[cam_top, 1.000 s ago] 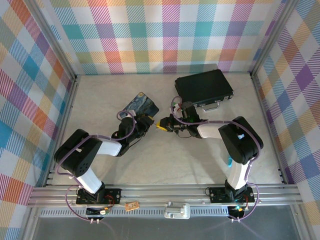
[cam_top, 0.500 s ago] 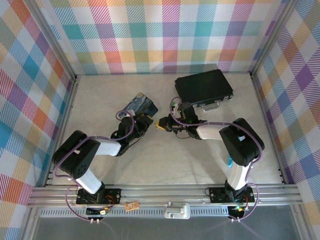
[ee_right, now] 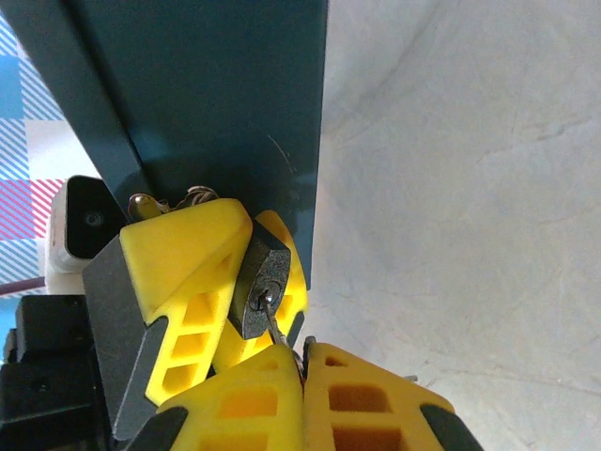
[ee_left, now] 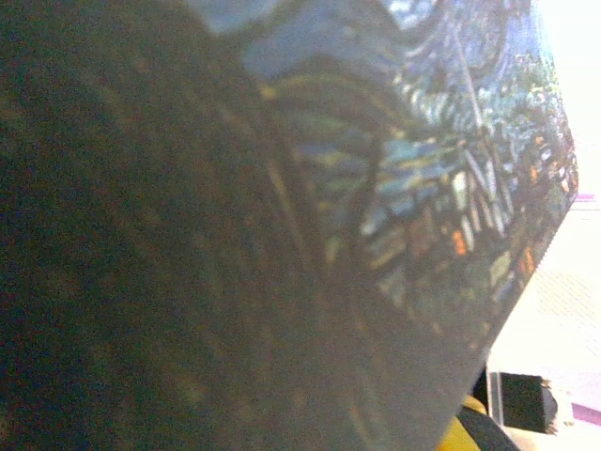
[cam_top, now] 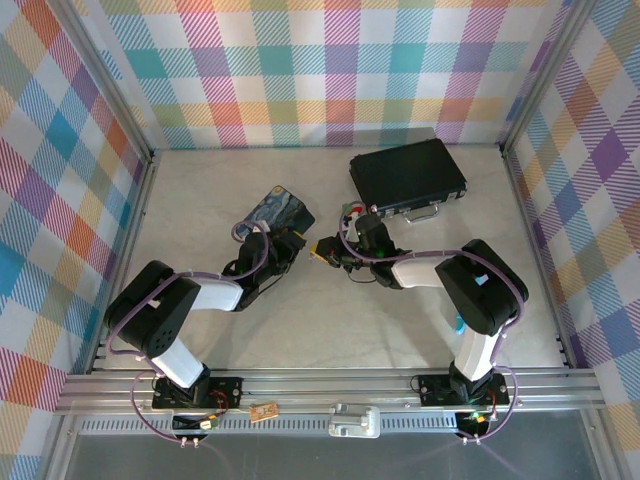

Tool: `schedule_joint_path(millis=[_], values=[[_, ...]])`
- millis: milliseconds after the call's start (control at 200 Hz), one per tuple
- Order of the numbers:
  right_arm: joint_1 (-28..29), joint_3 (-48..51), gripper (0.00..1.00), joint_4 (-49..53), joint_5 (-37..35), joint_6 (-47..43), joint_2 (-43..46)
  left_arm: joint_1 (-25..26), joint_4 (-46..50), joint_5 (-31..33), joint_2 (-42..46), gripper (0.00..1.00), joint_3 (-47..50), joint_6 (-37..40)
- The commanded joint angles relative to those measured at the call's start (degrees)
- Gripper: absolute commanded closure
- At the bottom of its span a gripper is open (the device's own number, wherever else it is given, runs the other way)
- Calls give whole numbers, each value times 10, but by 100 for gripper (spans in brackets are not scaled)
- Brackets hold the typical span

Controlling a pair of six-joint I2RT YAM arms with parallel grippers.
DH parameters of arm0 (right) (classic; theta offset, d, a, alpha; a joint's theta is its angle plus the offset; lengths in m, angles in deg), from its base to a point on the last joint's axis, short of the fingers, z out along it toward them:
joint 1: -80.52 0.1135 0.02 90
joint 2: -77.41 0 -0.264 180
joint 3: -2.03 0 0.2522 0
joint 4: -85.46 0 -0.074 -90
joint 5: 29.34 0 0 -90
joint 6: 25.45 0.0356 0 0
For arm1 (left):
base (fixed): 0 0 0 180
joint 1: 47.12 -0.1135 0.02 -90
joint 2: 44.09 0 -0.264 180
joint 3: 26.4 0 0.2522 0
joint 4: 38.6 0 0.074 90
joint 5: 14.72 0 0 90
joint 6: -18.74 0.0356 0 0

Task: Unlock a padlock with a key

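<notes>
Status: left gripper (ee_right: 254, 240) clamps padlock (ee_right: 261, 287); right gripper (ee_right: 302, 362) pinches key (ee_right: 275, 329) at keyhole. Risk: slim key slips, or padlock rotates, when turned.

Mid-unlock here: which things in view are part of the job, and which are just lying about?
In the job:
padlock, held by the left gripper
key, pinched by the right gripper, tip meeting the padlock
blue painted tin, with the padlock on its clasp

Lying about:
black case
</notes>
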Motion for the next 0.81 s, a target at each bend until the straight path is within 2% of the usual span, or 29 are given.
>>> schedule_joint_path(millis=[0, 520, 640, 800], values=[[13, -17, 100, -34, -60, -77, -7, 25, 25, -38, 17, 100, -14, -30], [30, 0, 100, -105, -75, -253, -21, 25, 14, -61, 19, 100, -26, -56], [31, -5, 100, -101, -72, -224, -17, 25, 11, -67, 18, 100, -25, -55], [27, -41, 100, -63, -45, -74, -28, 25, 4, -73, 18, 100, -21, -52]])
